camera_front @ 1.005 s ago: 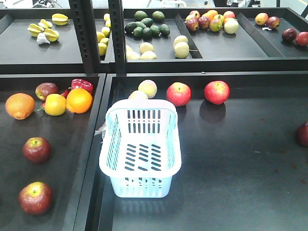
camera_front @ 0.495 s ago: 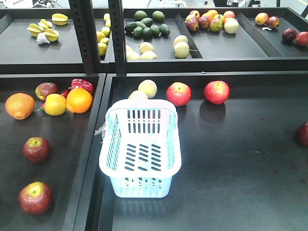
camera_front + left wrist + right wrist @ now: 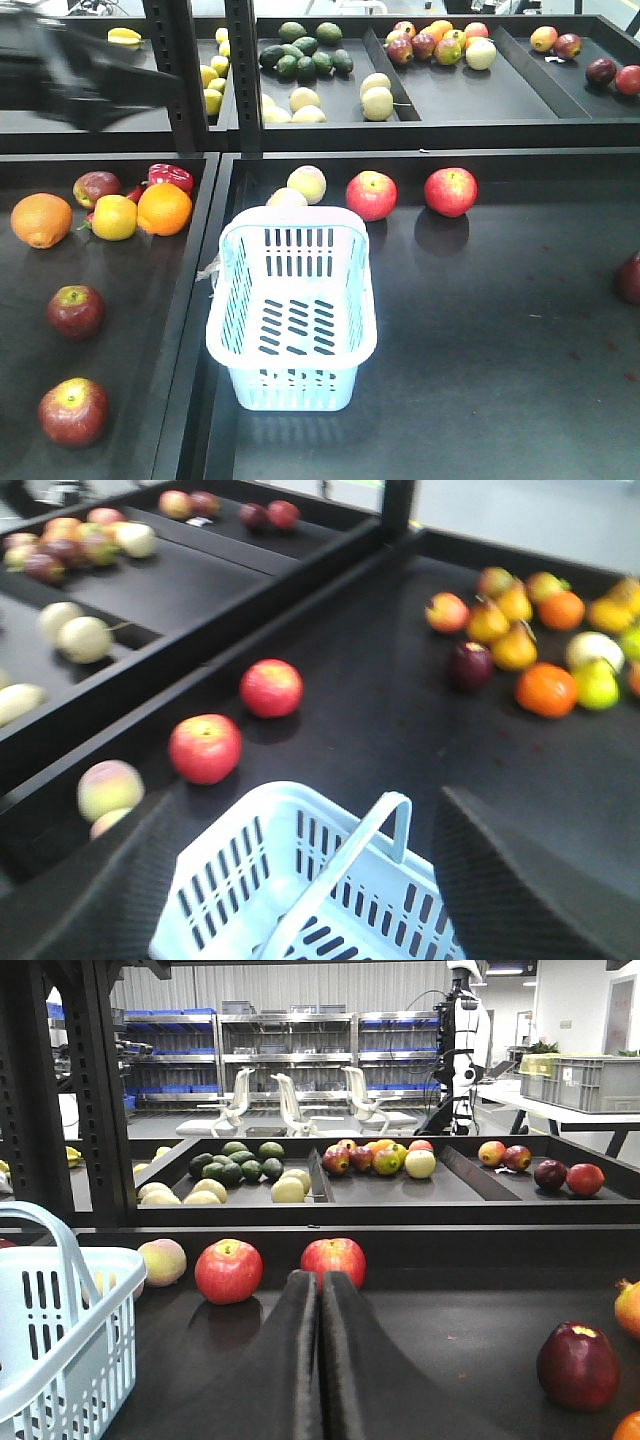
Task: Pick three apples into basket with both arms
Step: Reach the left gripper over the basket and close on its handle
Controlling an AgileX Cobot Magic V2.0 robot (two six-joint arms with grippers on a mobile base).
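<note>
The pale blue basket [image 3: 232,290] stands empty on the middle shelf. Two red apples [image 3: 371,195] [image 3: 450,191] lie behind it against the back ledge. Two darker red apples [image 3: 76,311] [image 3: 73,410] lie in the left tray. A blurred black arm [image 3: 75,75] reaches in at the upper left. My left gripper [image 3: 310,880] is open, its fingers high up and well away from the basket [image 3: 225,825]. My right gripper [image 3: 320,1280] is shut on nothing and hovers low over the shelf. It points at the right-hand red apple [image 3: 340,1257], and the other apple [image 3: 228,1270] lies to its left.
Oranges [image 3: 164,209] and a yellow fruit [image 3: 114,217] lie in the left tray. Pale peaches [image 3: 307,184] sit just behind the basket. Another dark apple [image 3: 577,1365] lies right of my right gripper. Two black uprights [image 3: 243,80] and an upper shelf of fruit bins stand behind.
A blurred black arm has come into the front view at the upper left. The basket and the fruit have not moved.
</note>
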